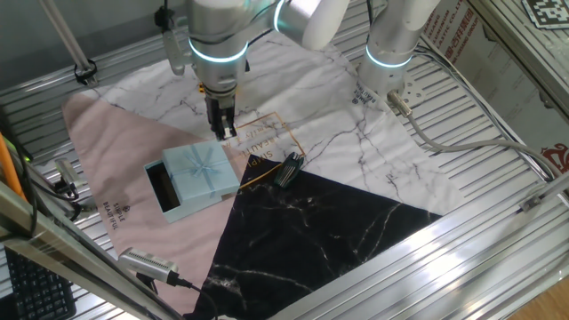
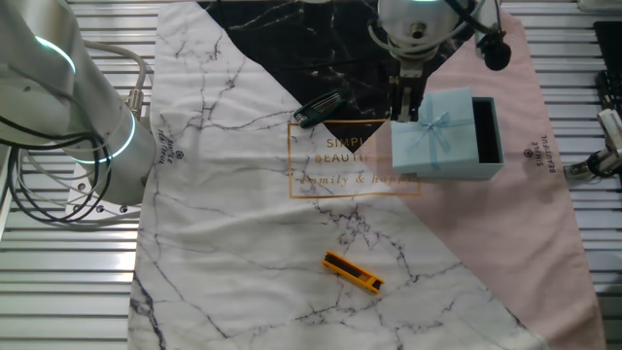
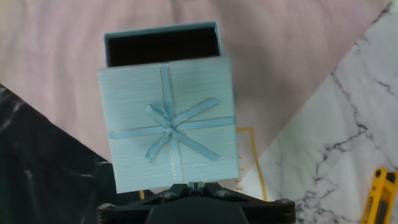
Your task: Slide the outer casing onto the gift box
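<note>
most of gift box (image 3: 161,45) inside outer casing (image 3: 169,124), hand (image 1: 221,130) closed, fingers above casing edge

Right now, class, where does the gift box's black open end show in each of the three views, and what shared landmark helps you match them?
One fixed view: gift box pokes out at left of the casing, left of centre.
Other fixed view: gift box at the casing's right, upper right.
Hand view: gift box above the casing, top centre.
Landmark: the casing's bow.
</note>
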You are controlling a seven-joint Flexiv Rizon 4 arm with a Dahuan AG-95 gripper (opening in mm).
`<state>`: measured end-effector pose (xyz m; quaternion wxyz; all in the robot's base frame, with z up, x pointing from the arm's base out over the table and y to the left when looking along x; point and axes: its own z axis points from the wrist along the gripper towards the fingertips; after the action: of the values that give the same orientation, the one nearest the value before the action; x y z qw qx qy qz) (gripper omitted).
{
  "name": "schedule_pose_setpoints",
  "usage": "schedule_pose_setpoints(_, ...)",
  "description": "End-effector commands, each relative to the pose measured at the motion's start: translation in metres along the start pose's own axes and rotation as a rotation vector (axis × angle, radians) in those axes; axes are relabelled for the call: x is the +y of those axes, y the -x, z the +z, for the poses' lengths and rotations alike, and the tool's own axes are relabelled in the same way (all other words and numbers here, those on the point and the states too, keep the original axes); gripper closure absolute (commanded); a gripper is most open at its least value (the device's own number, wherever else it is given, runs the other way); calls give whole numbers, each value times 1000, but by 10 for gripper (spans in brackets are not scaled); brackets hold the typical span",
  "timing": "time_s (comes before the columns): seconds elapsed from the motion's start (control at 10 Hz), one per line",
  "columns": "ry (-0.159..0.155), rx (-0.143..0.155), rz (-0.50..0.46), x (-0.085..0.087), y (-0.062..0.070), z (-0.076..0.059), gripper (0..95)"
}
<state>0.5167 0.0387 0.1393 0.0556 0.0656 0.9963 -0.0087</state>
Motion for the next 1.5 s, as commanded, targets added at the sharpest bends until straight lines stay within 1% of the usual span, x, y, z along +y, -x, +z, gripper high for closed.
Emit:
schedule_pose_setpoints(0.1,-3,-4,4,2,-1,6,950)
schedule_pose_setpoints(0.4,-4,-18,10,4,-2,22,950)
schedule_pose_setpoints(0.5,-3,-18,13,4,-2,24,950)
schedule_pose_setpoints(0.6,-6,-19,13,4,-4,27,950)
schedule_pose_setpoints(0.7,-6,-27,13,2,-8,32,950)
schedule_pose_setpoints(0.9,0,-45,9,1,-13,38,950)
schedule_pose_setpoints(1.0,4,-49,11,1,-14,38,950)
schedule_pose_setpoints(1.1,0,-56,11,1,-15,38,950)
schedule_pose_setpoints(1.3,2,-58,13,0,-16,40,950)
schedule_pose_setpoints(1.4,2,-63,14,0,-17,42,950)
schedule_pose_setpoints(1.5,1,-73,16,0,-18,47,950)
